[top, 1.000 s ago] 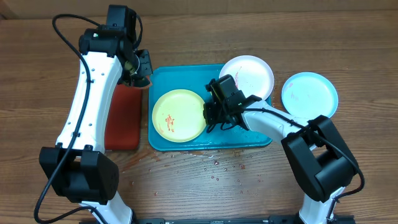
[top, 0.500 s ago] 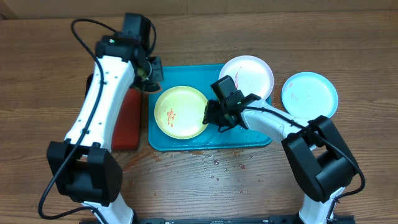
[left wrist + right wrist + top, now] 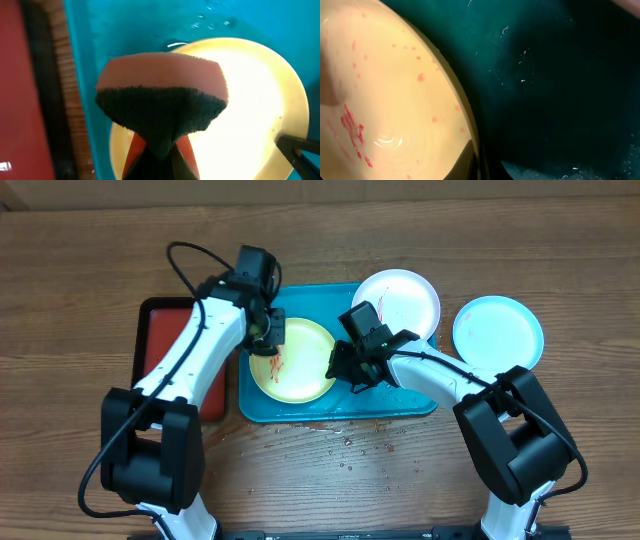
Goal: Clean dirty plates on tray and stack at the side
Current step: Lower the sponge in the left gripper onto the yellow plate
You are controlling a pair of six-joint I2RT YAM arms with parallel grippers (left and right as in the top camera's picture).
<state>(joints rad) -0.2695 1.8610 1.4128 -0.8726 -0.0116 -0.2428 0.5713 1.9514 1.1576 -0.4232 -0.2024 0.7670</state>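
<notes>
Sponge clamped in left jaws (over yellow-green plate); right jaws pinch rim.

Treat this place as a robot test bench of the lab type. Indicators: a left arm and a right arm, white with black joints, based at one edge of a wood-grain table; an exposed black cable; a turquoise tray and a red tray, both plastic.

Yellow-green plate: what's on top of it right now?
The sponge, clamped in the left gripper, hangs over the yellow-green plate's left side; red smears show beside it. The right gripper pinches the right rim. The surface beneath the sponge is covered, so contact cannot be confirmed.
</notes>
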